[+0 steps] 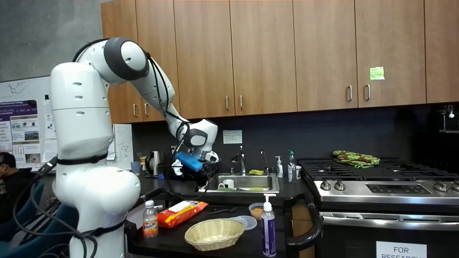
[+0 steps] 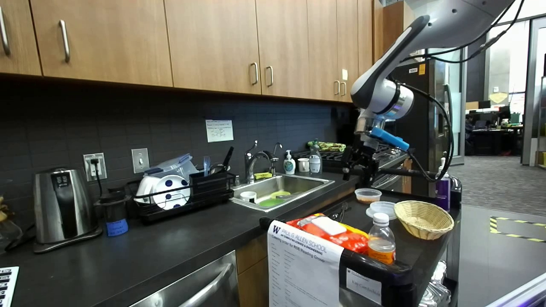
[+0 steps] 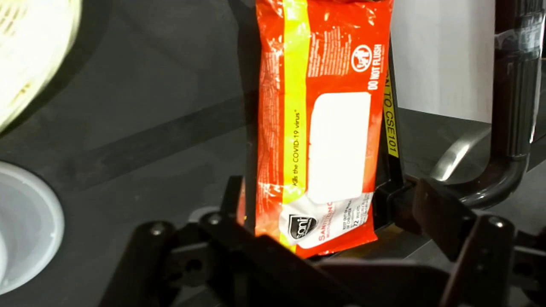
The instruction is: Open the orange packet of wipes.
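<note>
The orange packet of wipes (image 1: 192,214) lies flat on the black cart top, in both exterior views (image 2: 307,227). In the wrist view the packet (image 3: 295,111) runs from the top edge down to between the fingers. It has a yellow stripe and a white lid (image 3: 339,147) that lies flat and looks closed. My gripper (image 3: 332,204) is open, its two black fingers wide apart and nothing held. In an exterior view the gripper (image 2: 357,164) hangs above the cart, apart from the packet. Part of the packet's lower left corner is hidden by a finger.
The woven basket (image 1: 215,244) stands beside the packet. A juice bottle (image 1: 150,224) stands at the packet's end. A pump bottle (image 1: 268,233), a clear plastic lid (image 1: 249,223) and a small tub (image 1: 256,211) are on the cart. A black rail (image 3: 512,106) bounds the cart.
</note>
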Robot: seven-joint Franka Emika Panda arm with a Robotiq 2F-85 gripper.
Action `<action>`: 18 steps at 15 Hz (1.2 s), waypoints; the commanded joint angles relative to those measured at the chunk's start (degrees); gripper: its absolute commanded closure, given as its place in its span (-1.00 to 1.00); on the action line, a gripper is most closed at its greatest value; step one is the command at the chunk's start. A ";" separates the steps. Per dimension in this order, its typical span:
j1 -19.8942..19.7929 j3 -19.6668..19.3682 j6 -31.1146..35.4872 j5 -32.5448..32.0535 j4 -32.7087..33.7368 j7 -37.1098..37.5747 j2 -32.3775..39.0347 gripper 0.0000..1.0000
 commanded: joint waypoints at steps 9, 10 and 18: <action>-1.25 5.27 0.75 9.33 6.81 -4.43 12.34 -1.00; -1.26 5.61 0.83 9.84 7.00 -4.42 12.90 -1.00; -1.89 7.50 0.70 12.57 7.68 -7.64 17.30 -1.00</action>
